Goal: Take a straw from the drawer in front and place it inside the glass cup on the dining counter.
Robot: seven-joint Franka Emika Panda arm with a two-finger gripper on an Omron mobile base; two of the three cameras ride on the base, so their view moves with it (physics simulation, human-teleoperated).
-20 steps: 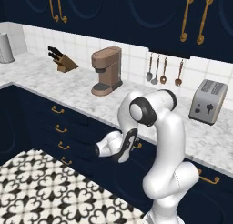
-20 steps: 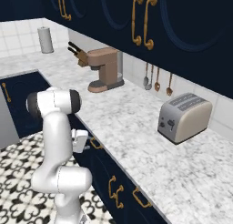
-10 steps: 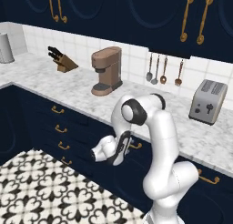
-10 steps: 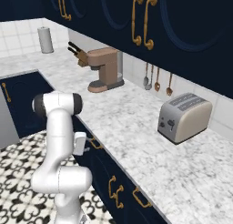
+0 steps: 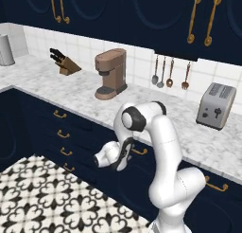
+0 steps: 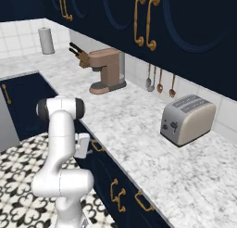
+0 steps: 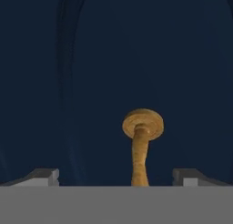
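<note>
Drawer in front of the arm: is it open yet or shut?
Shut. The drawer front sits flush with the neighbouring fronts, and its gold handle stands between the open hand's fingertips, not yet gripped.

no readable text or labels

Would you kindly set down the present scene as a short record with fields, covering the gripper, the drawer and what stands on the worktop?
gripper: open, fingertips either side of the gold handle, not closed on it
drawer: navy front, closed, right ahead of the hand
arm: bent down in front of the lower cabinets, hand level with the drawer fronts
worktop: marble, carrying a coffee machine, a toaster and a knife block
wall: four utensils hang on the tiles
straw: not visible yet
</note>
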